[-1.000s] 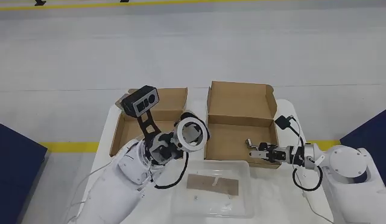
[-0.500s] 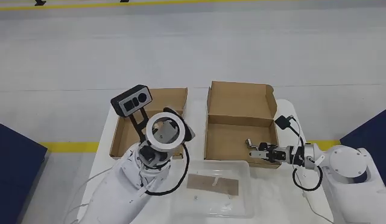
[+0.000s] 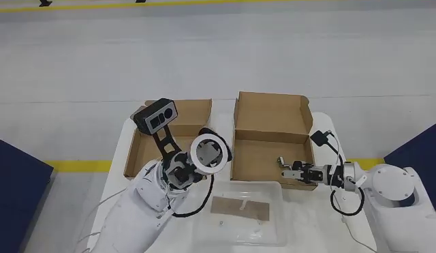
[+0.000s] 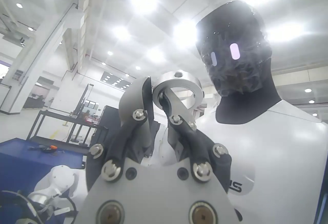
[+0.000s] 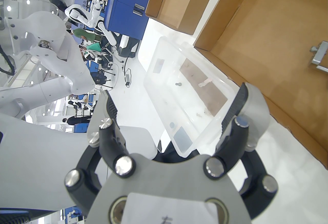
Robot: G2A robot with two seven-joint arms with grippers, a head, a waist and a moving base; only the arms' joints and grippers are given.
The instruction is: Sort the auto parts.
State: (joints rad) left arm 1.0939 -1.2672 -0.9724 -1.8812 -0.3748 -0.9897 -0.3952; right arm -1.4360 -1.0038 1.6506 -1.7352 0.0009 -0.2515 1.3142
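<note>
Left pincer (image 4: 155,97) clamping metal ring (image 4: 194,86), swung back toward centre, right pincer (image 5: 175,93) unmoved

Two open cardboard boxes stand side by side at the back of the table (image 3: 320,209), the left box (image 3: 193,107) and the right box (image 3: 262,154). Just before them sits a plastic bin (image 3: 272,187), with a cardboard sheet (image 3: 240,207) and a small bolt (image 5: 178,84) in it. A metal bracket (image 5: 317,54) lies in the right box. The left gripper (image 4: 156,97) holds a shaft collar (image 4: 187,78) above the left box's near right corner. The right gripper (image 3: 281,166) hangs over the right box's near part.
</note>
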